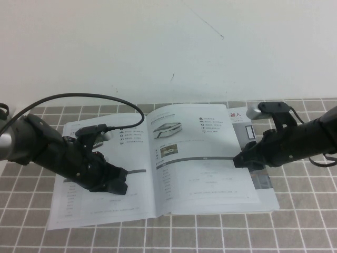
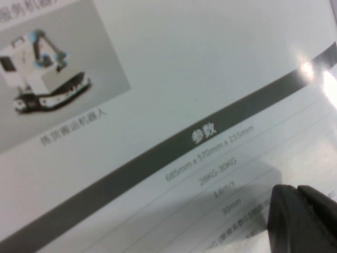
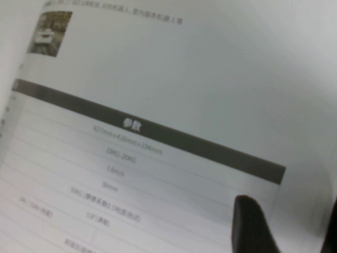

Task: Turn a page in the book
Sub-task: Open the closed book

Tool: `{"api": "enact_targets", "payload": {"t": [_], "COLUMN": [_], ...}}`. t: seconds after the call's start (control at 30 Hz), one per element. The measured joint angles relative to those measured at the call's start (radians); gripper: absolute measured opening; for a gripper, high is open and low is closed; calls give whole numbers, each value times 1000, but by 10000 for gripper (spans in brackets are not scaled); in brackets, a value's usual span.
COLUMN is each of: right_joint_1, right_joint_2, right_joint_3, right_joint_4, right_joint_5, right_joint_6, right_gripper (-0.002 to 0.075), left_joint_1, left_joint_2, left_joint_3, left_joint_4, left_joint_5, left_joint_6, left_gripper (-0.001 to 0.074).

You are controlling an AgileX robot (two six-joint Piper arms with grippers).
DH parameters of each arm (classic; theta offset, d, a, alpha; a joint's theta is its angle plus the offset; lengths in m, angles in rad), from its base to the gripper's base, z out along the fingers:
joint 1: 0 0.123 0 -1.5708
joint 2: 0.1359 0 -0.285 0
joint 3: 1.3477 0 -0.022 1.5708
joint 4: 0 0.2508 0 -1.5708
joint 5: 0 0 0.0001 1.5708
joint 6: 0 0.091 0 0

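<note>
The book (image 1: 100, 213) lies open on the tiled table. Its right-hand page (image 1: 205, 158) shows a white boat-like vehicle and a dark grey bar. My right gripper (image 1: 241, 159) is at that page's outer edge and is open. In the right wrist view one of its fingers (image 3: 253, 226) lies over the page (image 3: 158, 79), with the other showing just past the edge. My left gripper (image 1: 120, 184) is shut and sits low over the left-hand sheet near the spine. The left wrist view shows its closed tips (image 2: 303, 221) close above the printed table.
More sheets of the book (image 1: 263, 184) stick out under the page at the right, with red print (image 1: 234, 113) at their top. A black cable (image 1: 79, 97) arcs over the left arm. Behind the grey tiled table (image 1: 295, 226) stands a white wall.
</note>
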Motion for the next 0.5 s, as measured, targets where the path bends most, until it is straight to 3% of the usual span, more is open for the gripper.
{"api": "enact_targets", "payload": {"t": [0.5], "right_joint_1": [-10], "right_joint_2": [23], "right_joint_3": [-11], "right_joint_4": [49], "right_joint_5": [72], "right_joint_6": [-24], "right_gripper": [315], "left_joint_1": [0], "left_joint_2": [0], "left_joint_3": [0], "left_joint_4": [0], "left_joint_5": [0], "left_joint_6": [0], "left_gripper": [-4]}}
